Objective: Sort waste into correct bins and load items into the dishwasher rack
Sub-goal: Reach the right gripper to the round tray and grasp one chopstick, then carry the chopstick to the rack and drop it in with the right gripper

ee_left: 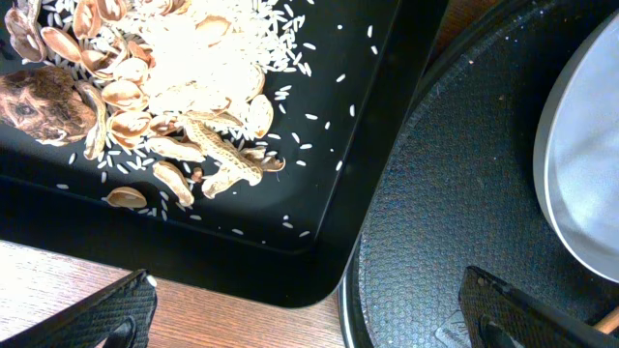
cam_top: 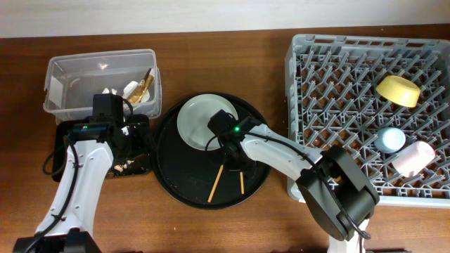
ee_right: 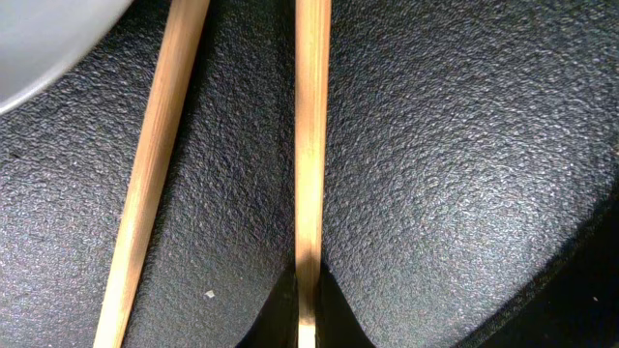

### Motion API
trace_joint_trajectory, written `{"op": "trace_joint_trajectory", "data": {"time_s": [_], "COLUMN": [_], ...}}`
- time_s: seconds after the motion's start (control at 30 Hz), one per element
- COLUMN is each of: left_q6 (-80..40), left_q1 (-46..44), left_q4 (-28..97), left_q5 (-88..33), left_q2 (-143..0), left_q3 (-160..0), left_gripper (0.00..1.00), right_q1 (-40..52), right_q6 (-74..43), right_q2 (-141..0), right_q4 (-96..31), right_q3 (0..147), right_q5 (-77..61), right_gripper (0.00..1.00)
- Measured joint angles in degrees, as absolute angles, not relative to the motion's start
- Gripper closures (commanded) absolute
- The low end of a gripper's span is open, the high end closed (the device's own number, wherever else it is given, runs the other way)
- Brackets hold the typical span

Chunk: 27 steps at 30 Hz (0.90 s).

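Fingertips [ee_right: 276,324] of the right gripper [ee_right: 308,327] sit nearest the right wrist lens. They press against both sides of the first chopstick [ee_right: 311,145], so the jaws are closed on it. This chopstick lies flat on the textured floor of the large round black tray [ee_right: 455,174]. The second chopstick [ee_right: 155,164] lies just beside it on the same floor, angled away and clear of the fingers. Past the second chopstick, the pale grey-green plate [ee_right: 39,39] shows its rim. The overhead view places the plate inside the round tray, on the half farther from the robot.

The left gripper [ee_left: 314,324] hangs above the round tray's outer edge, where that edge meets the shallow black tray [ee_left: 368,116]. Its jaws are spread wide and hold nothing. The shallow tray lies just beside the round tray, on the side away from the dishwasher rack [cam_top: 302,105]. It holds the food scraps [ee_left: 174,87], which are beige-brown shells and a mound of white rice. Loose grains are scattered toward the round tray.

The clear plastic tub [cam_top: 63,74] stands beyond the shallow tray, near the round tray but apart from it. Inside it lie the crumpled white paper [cam_top: 131,88] and the gold foil wrapper [cam_top: 145,86].

The rack stands just beside the round tray on the opposite side. Three items rest among its pegs, all on the half farthest from the round tray. These are the yellow bowl [cam_top: 398,90], which is tilted, the light blue cup [cam_top: 389,139], and the pink cup [cam_top: 413,157] just beside the blue one. Everything rests on the wooden table [cam_top: 211,49].
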State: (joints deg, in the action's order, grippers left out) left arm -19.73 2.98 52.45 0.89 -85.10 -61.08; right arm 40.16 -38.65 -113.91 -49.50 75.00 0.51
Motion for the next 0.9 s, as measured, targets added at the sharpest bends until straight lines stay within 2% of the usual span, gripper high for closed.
{"op": "trace_joint_trajectory", "data": {"time_s": [0.27, 0.47, 0.67, 0.9], "left_q6": [-19.73, -19.75, -19.75, -19.75], "left_q1": [2.98, 2.98, 2.98, 2.98], "left_q4": [52.45, 52.45, 52.47, 52.45], "left_q5": [0.89, 0.89, 0.89, 0.86], "left_q2": [-85.10, -85.10, -85.10, -85.10], "left_q3": [-61.08, -61.08, -61.08, -61.08], "left_gripper": [0.01, 0.01, 0.01, 0.01], "right_q1": [36.95, 25.54, 13.52, 11.31], "right_q6": [-37.74, -27.07, -14.28, -9.67], "right_q2": [-111.28, -98.89, -96.20, -96.71], "right_q4": [-56.10, -63.83, -73.45, -68.10], "right_q3": [81.89, 87.77, 87.92, 79.55], "right_q5": [-0.86, 0.21, 0.69, 0.86], "right_gripper": [0.96, 0.96, 0.96, 0.95]}}
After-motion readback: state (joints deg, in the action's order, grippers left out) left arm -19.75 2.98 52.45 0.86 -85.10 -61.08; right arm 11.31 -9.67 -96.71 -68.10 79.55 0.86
